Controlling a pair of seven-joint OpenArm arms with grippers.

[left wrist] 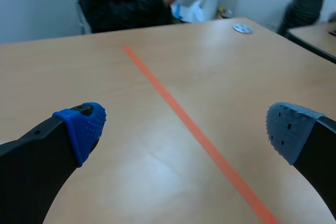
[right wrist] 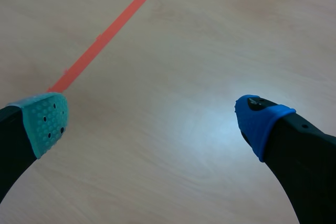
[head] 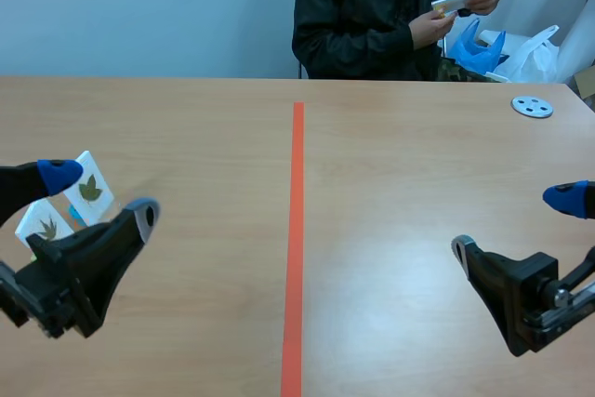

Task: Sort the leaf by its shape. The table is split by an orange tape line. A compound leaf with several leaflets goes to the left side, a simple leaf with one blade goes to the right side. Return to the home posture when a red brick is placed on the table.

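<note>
Two white leaf cards lie on the left half of the table: one (head: 89,189) with a green-brown leaf, another (head: 43,224) closer to me, partly hidden by my left arm. My left gripper (head: 100,194) hovers open just right of them; in its wrist view the left gripper (left wrist: 188,127) holds nothing over bare wood. Low at the right side my right gripper (head: 516,222) stands open too, and the right gripper (right wrist: 152,119) shows nothing between its pads. A person (head: 372,6) across the table holds another white card (head: 455,1) in both hands.
The orange tape line (head: 296,230) runs down the table's middle, also seen as the tape line (left wrist: 184,119) and tape line (right wrist: 105,35). A small grey disc (head: 532,106) lies at the far right. Blue and white plastic bags (head: 493,51) sit behind the table.
</note>
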